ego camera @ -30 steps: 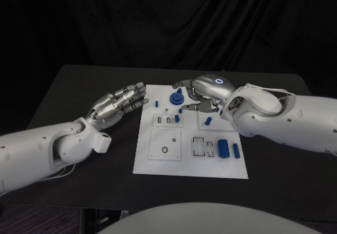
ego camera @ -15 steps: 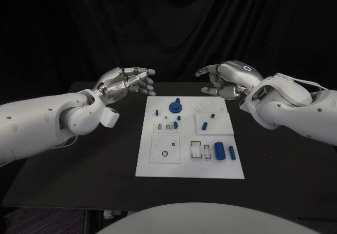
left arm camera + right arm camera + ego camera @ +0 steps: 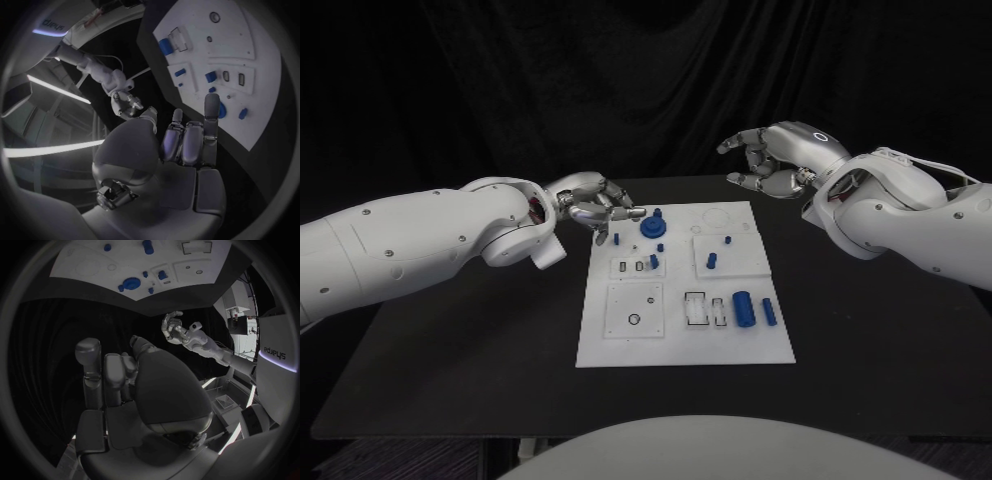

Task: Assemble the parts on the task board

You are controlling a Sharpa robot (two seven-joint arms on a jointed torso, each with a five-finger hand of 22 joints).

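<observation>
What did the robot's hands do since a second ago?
The right hand lifted off the task board, where it hovered over the big blue part, and drew back beyond the far edge, empty. The left hand rose, then came in to the board's far left corner, fingers curled, holding nothing. The blue parts look unmoved.

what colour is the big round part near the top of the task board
Blue: the round part is solid blue against the white task board, clearest in the head view.
</observation>
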